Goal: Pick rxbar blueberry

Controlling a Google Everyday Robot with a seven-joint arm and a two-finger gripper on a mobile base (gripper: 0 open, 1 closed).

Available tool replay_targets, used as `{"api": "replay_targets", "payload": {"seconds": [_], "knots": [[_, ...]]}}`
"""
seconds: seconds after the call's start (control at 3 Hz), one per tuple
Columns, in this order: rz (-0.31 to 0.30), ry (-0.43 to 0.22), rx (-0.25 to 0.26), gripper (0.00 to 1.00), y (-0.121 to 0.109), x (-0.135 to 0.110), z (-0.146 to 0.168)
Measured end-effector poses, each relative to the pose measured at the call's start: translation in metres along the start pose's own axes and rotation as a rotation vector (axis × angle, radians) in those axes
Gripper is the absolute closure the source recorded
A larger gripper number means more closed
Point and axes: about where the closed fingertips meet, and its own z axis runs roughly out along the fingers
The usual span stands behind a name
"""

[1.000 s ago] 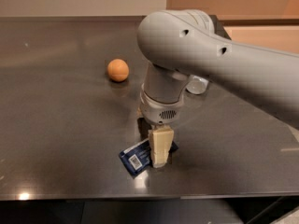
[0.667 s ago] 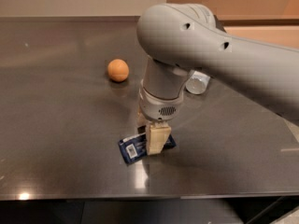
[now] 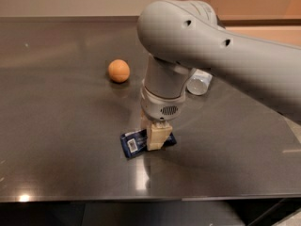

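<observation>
The rxbar blueberry (image 3: 134, 144) is a flat dark navy wrapper with a white barcode patch, near the front middle of the dark table (image 3: 56, 140). My gripper (image 3: 157, 139) points straight down from the grey arm. Its tan fingers (image 3: 158, 134) are closed on the bar's right part. The bar sticks out to the left of the fingers, tilted, and seems slightly raised off the table. The bar's right end shows just to the right of the front finger.
An orange ball-like fruit (image 3: 119, 70) lies on the table to the back left. A clear plastic water bottle (image 3: 200, 81) lies behind the arm, partly hidden. The table's front edge (image 3: 141, 197) runs well below the bar.
The gripper has risen a little and the bar has come up with it, shifting slightly up and left in the view. The fruit and bottle have not moved.
</observation>
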Motion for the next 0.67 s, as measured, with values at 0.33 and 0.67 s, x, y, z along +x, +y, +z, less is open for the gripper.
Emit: {"api": "replay_targets", "payload": {"seconds": [0.33, 0.67], "knots": [[0.018, -0.028, 0.008, 1.0, -0.013, 0.0, -0.023], [0.055, -0.079, 0.033, 1.0, -0.036, 0.007, -0.067]]}}
